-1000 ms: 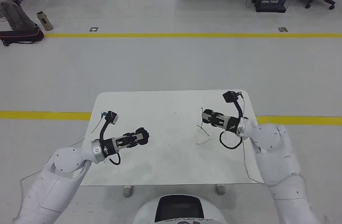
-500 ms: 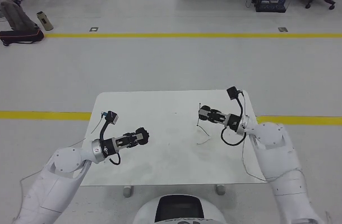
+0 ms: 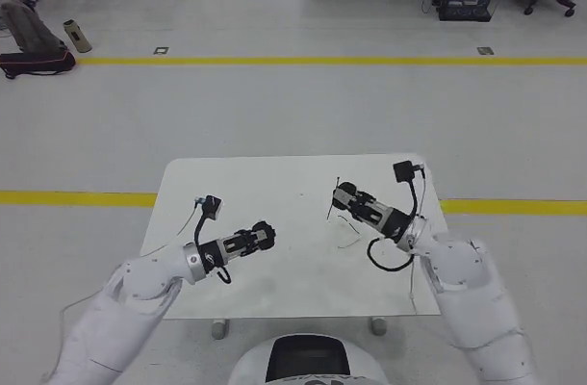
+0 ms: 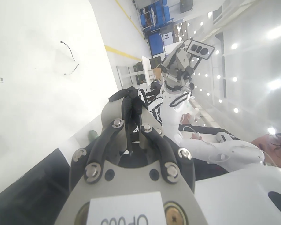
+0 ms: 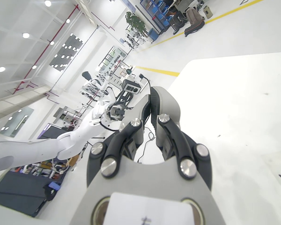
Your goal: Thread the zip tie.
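In the top view a thin dark zip tie [image 3: 333, 197] sticks out from the fingertips of my right gripper [image 3: 339, 195], which is shut on it above the table's right half. In the right wrist view the right gripper [image 5: 150, 99] has its pads pressed together. My left gripper [image 3: 265, 235] hangs over the middle left of the table, apart from the tie. It is shut with nothing visible between its pads [image 4: 127, 99]. Two more zip ties lie loose on the table [image 3: 274, 183]: a curved one [image 4: 69, 47] and a bent one [image 4: 72, 69], both below the right gripper.
The white table's rounded corner [image 4: 89, 3] and right edge [image 3: 430, 260] are close to the right arm. A small dark speck [image 4: 1, 79] lies on the tabletop. A black bag [image 3: 29, 53] sits far off on the floor.
The left arm has moved right, toward the table's middle. The right gripper has shifted left and slightly farther back, carrying the zip tie with it.
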You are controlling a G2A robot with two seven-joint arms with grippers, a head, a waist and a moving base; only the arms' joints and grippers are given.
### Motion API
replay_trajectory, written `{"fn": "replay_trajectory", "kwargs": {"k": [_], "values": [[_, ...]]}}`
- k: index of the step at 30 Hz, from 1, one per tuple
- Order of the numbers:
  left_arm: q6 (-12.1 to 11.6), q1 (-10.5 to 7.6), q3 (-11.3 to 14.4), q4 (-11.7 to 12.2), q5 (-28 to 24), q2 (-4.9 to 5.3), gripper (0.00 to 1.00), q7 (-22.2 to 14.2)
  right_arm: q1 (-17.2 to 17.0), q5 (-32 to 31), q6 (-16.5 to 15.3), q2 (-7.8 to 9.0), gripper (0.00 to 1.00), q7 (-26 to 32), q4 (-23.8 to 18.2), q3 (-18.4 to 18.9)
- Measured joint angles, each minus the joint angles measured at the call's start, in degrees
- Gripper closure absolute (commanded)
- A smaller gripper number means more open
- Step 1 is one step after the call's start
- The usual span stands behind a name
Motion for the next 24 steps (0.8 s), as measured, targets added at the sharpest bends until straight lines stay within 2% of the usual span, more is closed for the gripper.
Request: {"fn": "replay_trajectory", "kwargs": {"k": [3,12,16,19,24], "values": [[0.6,-0.26,0.7,-0.9,1.7,-0.15,1.00,2.3,0.0,-0.2,0.0,0.49,1.00,-1.8,0.4,-2.1],[0.7,-0.23,0.8,-0.8,1.6,-0.23,1.00,2.9,0.1,0.1,0.0,0.45,1.00,-2.2,-0.1,-2.5],[1.7,-0.34,2.7,-1.2,1.1,-0.76,1.00,6.6,0.5,-3.6,0.0,0.53,1.00,-7.0,-1.5,-5.4],[2.5,-0.58,3.7,-1.4,2.3,-1.03,1.00,9.0,0.8,-6.6,0.0,0.76,1.00,-12.0,-1.0,-7.8],[2.4,-0.64,4.4,-1.5,5.0,-1.18,1.00,10.9,1.6,-10.5,0.0,1.50,1.00,-19.0,0.7,-11.9]]}}
